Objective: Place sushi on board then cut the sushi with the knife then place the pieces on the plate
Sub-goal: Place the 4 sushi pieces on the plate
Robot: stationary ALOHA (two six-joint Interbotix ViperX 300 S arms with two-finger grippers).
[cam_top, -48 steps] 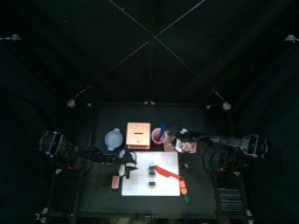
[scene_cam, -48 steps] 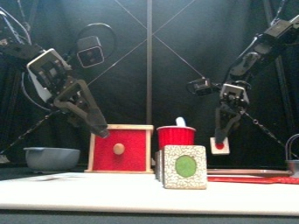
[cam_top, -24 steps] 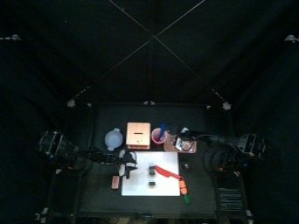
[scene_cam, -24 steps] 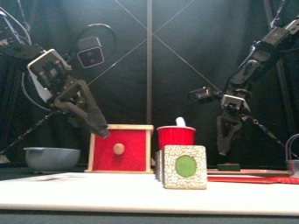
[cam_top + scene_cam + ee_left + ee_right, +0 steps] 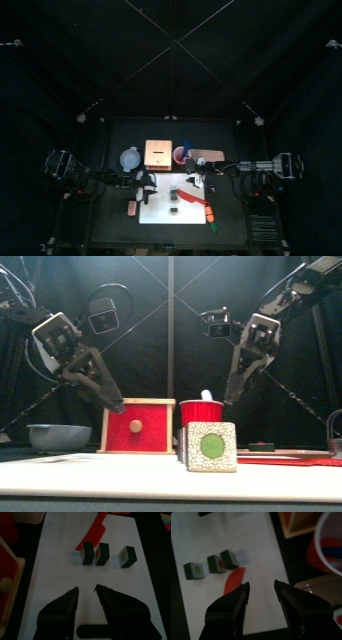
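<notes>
Right gripper (image 5: 260, 584) risen and swung toward centre since earlier frame. Sushi (image 5: 102, 554) on white board (image 5: 53, 572), three cut pieces, red knife (image 5: 97, 534) laid just beside. Placing, cutting look done; plating begun. Right gripper spread, empty; left gripper (image 5: 86, 588) slightly parted, empty, above board

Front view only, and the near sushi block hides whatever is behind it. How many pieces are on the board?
Observer: Three pieces on the board. Two sit side by side, the third stands apart.
Operator: Where's the knife?
Observer: The red knife lies flat on the board, to the right of the pieces in the top view.
Operator: Anything in the jaws?
Observer: No. The left gripper and right gripper are both open and empty, above the board.
</notes>
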